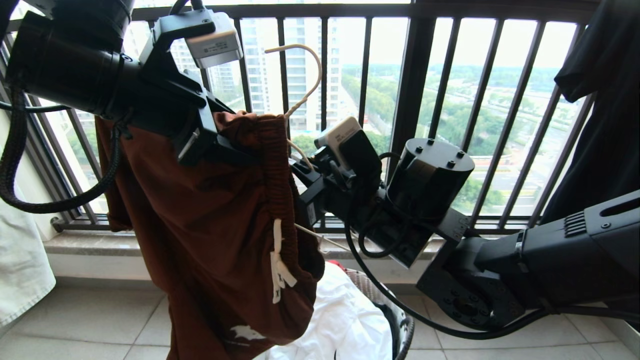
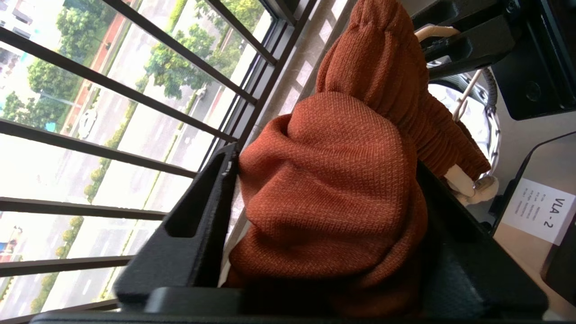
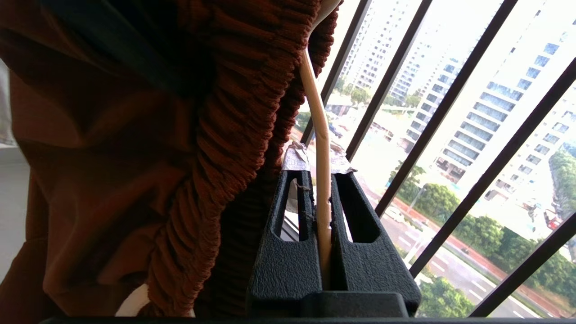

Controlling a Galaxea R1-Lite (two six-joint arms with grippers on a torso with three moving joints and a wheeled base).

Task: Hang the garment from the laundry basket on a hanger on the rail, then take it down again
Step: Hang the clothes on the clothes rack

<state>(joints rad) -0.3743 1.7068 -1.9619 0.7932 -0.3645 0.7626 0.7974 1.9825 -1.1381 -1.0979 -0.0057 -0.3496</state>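
The garment (image 1: 215, 225), rust-brown shorts with a white drawstring, hangs in mid-air before the balcony bars. My left gripper (image 1: 225, 145) comes in from the upper left. Its jaws stand wide, with a thick bunch of the garment's fabric (image 2: 333, 202) filling the gap between them (image 2: 324, 153) and touching both fingers. The cream hanger (image 1: 319, 70) rises out of the waistband, hook uppermost. My right gripper (image 3: 317, 164) is shut on the hanger's wire (image 3: 317, 135), right beside the gathered waistband (image 3: 234, 135). The laundry basket (image 1: 406, 325) stands on the floor below. The rail is out of view.
The black balcony railing (image 1: 415, 75) runs right behind both arms. A black T-shirt (image 1: 600, 125) hangs at the far right and a pale cloth (image 1: 20, 260) at the far left. White fabric (image 1: 345, 320) lies in the basket. Tiled floor (image 1: 100, 320) lies below.
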